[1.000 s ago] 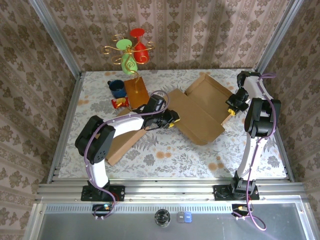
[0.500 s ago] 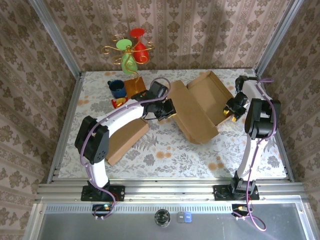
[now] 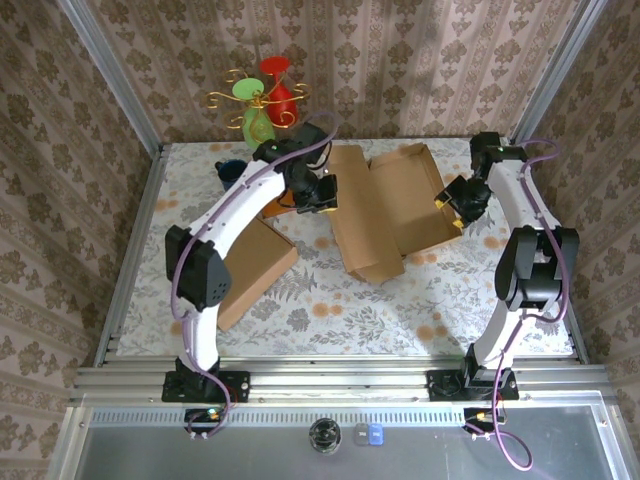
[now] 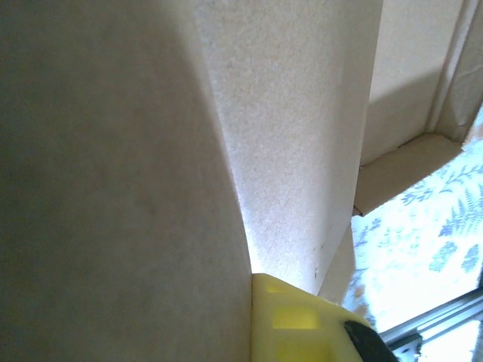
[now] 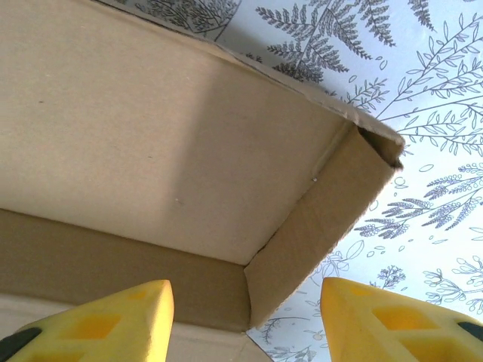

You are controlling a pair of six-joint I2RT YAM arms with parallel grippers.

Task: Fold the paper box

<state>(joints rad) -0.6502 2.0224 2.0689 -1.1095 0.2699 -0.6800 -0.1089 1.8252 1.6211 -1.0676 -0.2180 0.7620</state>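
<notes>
Gripping raised left flap of box [image 3: 392,205] with left gripper [image 3: 321,192], clamped tight; waiting at box's right wall with right gripper [image 3: 451,207], jaws apart.

Paper box [image 3: 385,210]: plain brown cardboard, open and partly folded, lying right of centre towards the far side of the table [image 3: 330,300]. The tray section [image 3: 415,195], on the right, lies flat with its inside facing up and its low side walls upright. The lid panel [image 3: 355,220], joined along the tray's left side, appears raised at its far-left edge. One tray corner [image 5: 324,219] is folded square.
</notes>
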